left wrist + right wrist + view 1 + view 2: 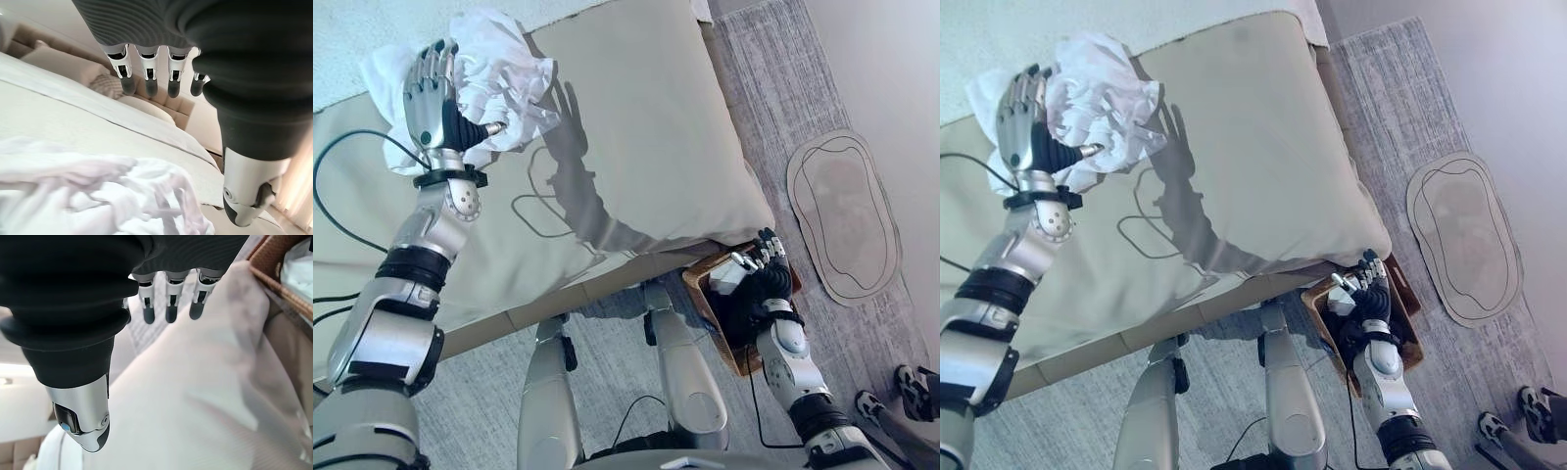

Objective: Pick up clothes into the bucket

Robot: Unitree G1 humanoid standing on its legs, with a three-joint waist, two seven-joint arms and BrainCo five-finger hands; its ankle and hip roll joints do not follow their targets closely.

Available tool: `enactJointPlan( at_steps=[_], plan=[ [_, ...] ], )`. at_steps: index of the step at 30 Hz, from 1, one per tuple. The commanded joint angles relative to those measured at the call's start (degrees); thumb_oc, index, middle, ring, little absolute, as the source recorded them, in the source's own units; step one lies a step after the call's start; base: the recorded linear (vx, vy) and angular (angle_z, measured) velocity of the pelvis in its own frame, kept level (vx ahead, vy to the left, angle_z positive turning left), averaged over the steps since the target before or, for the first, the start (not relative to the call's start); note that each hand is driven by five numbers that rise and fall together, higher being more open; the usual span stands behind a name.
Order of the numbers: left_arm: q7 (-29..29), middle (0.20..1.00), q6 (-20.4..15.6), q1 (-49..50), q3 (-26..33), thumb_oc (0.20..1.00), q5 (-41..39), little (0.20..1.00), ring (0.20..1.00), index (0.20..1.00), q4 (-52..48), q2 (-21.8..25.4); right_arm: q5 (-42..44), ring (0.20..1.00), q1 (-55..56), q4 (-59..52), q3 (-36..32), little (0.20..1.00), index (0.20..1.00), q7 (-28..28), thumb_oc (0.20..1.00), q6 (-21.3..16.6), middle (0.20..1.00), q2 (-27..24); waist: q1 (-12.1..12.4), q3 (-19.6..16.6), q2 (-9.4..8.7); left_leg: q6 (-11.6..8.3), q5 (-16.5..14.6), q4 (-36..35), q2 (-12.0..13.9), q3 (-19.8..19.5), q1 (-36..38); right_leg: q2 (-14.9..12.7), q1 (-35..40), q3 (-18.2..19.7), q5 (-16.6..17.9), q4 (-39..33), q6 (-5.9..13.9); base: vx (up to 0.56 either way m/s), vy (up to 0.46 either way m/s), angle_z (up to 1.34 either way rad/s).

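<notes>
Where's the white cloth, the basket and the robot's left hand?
cloth (509,69), left eye view, crumpled middle.
basket (1408,345), right eye view, brown rim.
left hand (431,103), left eye view, back of hand.

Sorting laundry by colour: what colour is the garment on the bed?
White garment, clearest in the left eye view.

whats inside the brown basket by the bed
The brown basket on the rug holds something pale, seen at its rim in the right wrist view. The right robot hand above it covers most of the inside.
</notes>
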Motion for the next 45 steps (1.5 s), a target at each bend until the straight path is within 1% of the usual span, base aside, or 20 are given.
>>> enactJointPlan(
  at_steps=[1,5,7,9,13,14,17,19,24,27,32,36,37,38,39,45],
  plan=[
    [1.57,1.000,0.01,-3.18,1.51,1.000,0.84,1.000,1.000,1.000,3.31,4.92,1.47,1.000,0.33,-4.80,0.16,1.000,1.000,-0.17,1.000,-4.01,1.000,-3.44,0.19,0.43,0.34,2.52,-4.86,10.92,-0.11,0.49,-4.82,-2.84,0.39,-2.25,-0.99,5.88,2.31,-0.02,0.032,0.01],
    [1.77,1.000,0.46,-5.38,-0.15,1.000,1.68,1.000,1.000,1.000,3.26,6.22,1.18,1.000,0.57,-6.10,0.07,1.000,1.000,-0.60,1.000,-4.54,1.000,-3.99,-0.25,0.43,0.47,2.65,-5.52,13.02,-0.21,0.78,-9.36,-2.97,-3.73,-2.42,-0.67,6.50,2.62,0.00,0.002,-0.03],
    [1.78,1.000,0.45,-5.50,-0.23,1.000,1.67,1.000,1.000,1.000,3.32,6.21,1.17,1.000,0.55,-6.11,0.02,1.000,1.000,-0.60,1.000,-4.54,1.000,-3.96,-0.22,0.43,0.50,2.66,-5.55,13.13,-0.20,0.75,-9.49,-2.96,-3.82,-2.44,-0.69,6.56,2.62,-0.01,0.004,-0.17],
    [1.83,1.000,2.11,-10.22,-5.26,1.000,4.40,1.000,1.000,1.000,8.11,8.03,2.16,1.000,0.93,-7.69,0.20,1.000,1.000,-0.06,1.000,-5.41,1.000,-4.83,-1.25,0.43,0.54,2.59,-5.98,15.04,-0.43,0.81,-13.52,-3.24,-7.18,-2.50,-0.64,7.24,2.88,-0.01,0.010,-0.03],
    [1.58,1.000,3.75,-14.07,-8.55,1.000,5.15,1.000,1.000,1.000,12.31,8.57,2.54,1.000,1.44,-9.07,0.29,1.000,1.000,0.15,1.000,-5.99,1.000,-4.92,-1.70,0.43,0.85,2.73,-6.57,16.90,-0.71,0.84,-16.23,-3.40,-9.91,-2.60,-0.71,8.37,2.95,0.00,0.008,-0.12],
    [1.59,1.000,3.73,-14.17,-8.62,1.000,5.14,1.000,1.000,1.000,12.36,8.56,2.53,1.000,1.43,-9.07,0.26,1.000,1.000,0.14,1.000,-5.98,1.000,-4.89,-1.67,0.43,0.85,2.73,-6.59,16.96,-0.70,0.82,-16.30,-3.40,-9.96,-2.60,-0.72,8.40,2.95,0.00,0.016,0.04],
    [0.36,1.000,6.14,-16.16,-10.85,1.000,6.96,1.000,1.000,1.000,17.00,8.46,2.48,1.000,1.89,-9.66,0.12,1.000,1.000,0.40,1.000,-6.06,1.000,-4.93,-2.01,0.43,0.93,2.97,-7.24,18.22,-0.69,0.90,-17.46,-3.43,-11.02,-2.50,-0.69,8.84,3.06,0.00,0.029,-0.08],
    [-0.95,1.000,6.91,-17.05,-11.46,1.000,7.40,1.000,1.000,1.000,19.54,8.36,2.55,1.000,2.02,-9.91,-0.08,1.000,1.000,0.65,1.000,-5.96,1.000,-5.13,-2.11,0.43,0.84,3.01,-7.36,18.27,-0.75,0.93,-17.50,-3.43,-11.14,-2.42,-0.49,8.69,3.16,0.00,0.005,-0.04],
    [-2.47,1.000,7.96,-19.89,-14.03,1.000,9.50,1.000,1.000,1.000,22.42,8.10,3.00,1.000,2.18,-10.38,-0.61,1.000,1.000,1.67,1.000,-5.90,1.000,-5.33,-2.51,0.43,0.73,3.07,-7.64,18.88,-0.96,0.79,-17.88,-3.43,-10.86,-2.50,-0.21,8.08,3.32,0.00,0.000,0.00],
    [-3.79,1.000,8.63,-20.88,-15.39,1.000,11.16,1.000,1.000,1.000,24.25,8.81,3.28,1.000,2.31,-10.60,-1.14,1.000,1.000,2.30,1.000,-5.90,1.000,-5.51,-2.58,0.43,0.65,3.08,-7.74,18.96,-0.89,0.77,-17.77,-3.48,-10.59,-2.57,-0.08,7.84,3.45,-0.01,0.009,0.02],
    [-4.65,1.000,8.92,-24.61,-19.30,1.000,12.51,1.000,1.000,1.000,25.30,10.83,4.53,1.000,2.45,-10.90,-1.49,1.000,1.000,3.65,1.000,-5.94,1.000,-6.15,-2.91,0.04,0.79,3.11,-7.82,19.08,-1.01,0.70,-17.71,-3.41,-10.29,-2.69,0.10,7.49,3.45,0.00,0.000,0.00],
    [-7.96,1.000,8.64,-24.61,-21.25,1.000,14.03,1.000,1.000,1.000,26.80,12.05,4.66,1.000,2.17,-10.45,-1.61,1.000,1.000,3.97,1.000,-5.42,1.000,-5.98,-2.81,-0.49,1.23,3.14,-7.68,18.50,-1.12,0.75,-17.68,-3.65,-10.10,-3.00,0.26,6.88,3.51,0.00,0.000,0.00],
    [-7.96,0.849,8.64,-24.63,-21.27,0.849,14.03,0.849,0.849,0.849,26.81,12.05,4.66,1.000,2.16,-10.45,-1.61,1.000,1.000,3.97,1.000,-5.42,1.000,-5.97,-2.80,-0.48,1.21,3.14,-7.66,18.48,-1.12,0.75,-17.66,-3.66,-10.09,-3.00,0.27,6.87,3.51,0.00,0.000,0.00],
    [-9.55,0.485,8.41,-23.79,-21.57,0.485,14.76,0.485,0.485,0.485,27.47,11.95,4.70,1.000,2.02,-10.31,-1.55,1.000,1.000,4.20,1.000,-5.06,1.000,-6.01,-2.83,-0.57,1.15,3.15,-7.65,18.39,-1.16,0.79,-17.52,-3.65,-10.01,-2.94,0.30,6.74,3.49,0.00,0.000,0.00],
    [-10.04,0.200,8.26,-23.34,-21.29,0.200,14.85,0.200,0.200,0.200,27.73,11.69,4.63,1.000,1.93,-10.25,-1.52,1.000,1.000,4.23,1.000,-4.90,1.000,-6.01,-2.82,-0.56,1.13,3.16,-7.65,18.44,-1.19,0.87,-17.52,-3.64,-10.02,-2.88,0.32,6.77,3.44,0.00,0.000,0.00],
    [-11.58,0.200,7.47,-21.83,-20.79,0.200,14.82,0.200,0.200,0.200,28.40,11.09,4.60,1.000,1.71,-10.06,-2.15,1.000,1.000,4.49,1.000,-4.59,1.000,-6.18,-3.05,-0.79,0.94,3.10,-7.57,18.12,-1.14,0.95,-17.42,-3.59,-10.01,-2.76,0.37,6.57,3.34,0.00,0.005,0.02]
  ],
)
